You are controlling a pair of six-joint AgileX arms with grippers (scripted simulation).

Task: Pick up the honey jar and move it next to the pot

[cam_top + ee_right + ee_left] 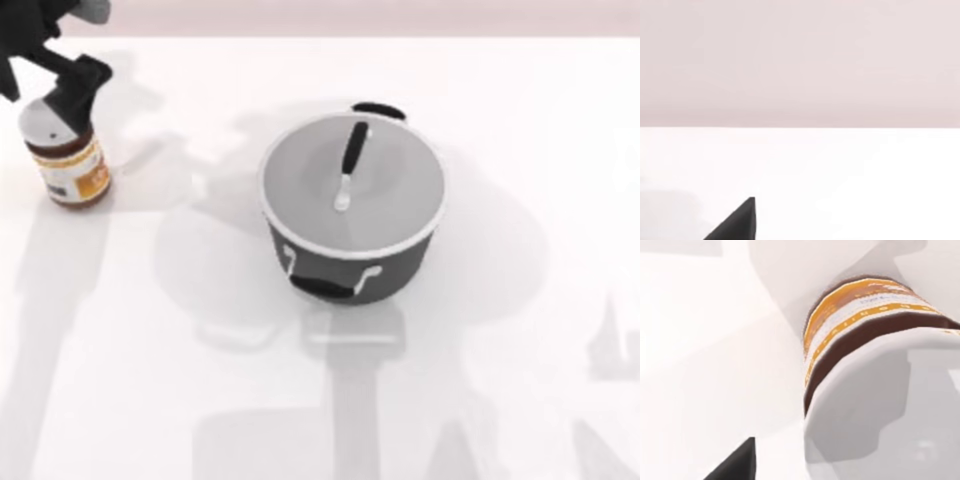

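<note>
The honey jar, with its white lid, dark contents and orange-and-white label, stands upright at the table's far left. My left gripper hangs just over its lid, open, with its dark fingers straddling the top. In the left wrist view the jar fills the picture; one fingertip stands apart from the lid, and the other is hidden. The pot, dark grey with a grey lid, white rim and black handles, sits mid-table, well right of the jar. My right gripper is outside the top view; its wrist view shows one fingertip over bare table.
The white tabletop stretches between the jar and the pot and in front of both. The table's far edge runs along the back. Arm shadows fall across the front right.
</note>
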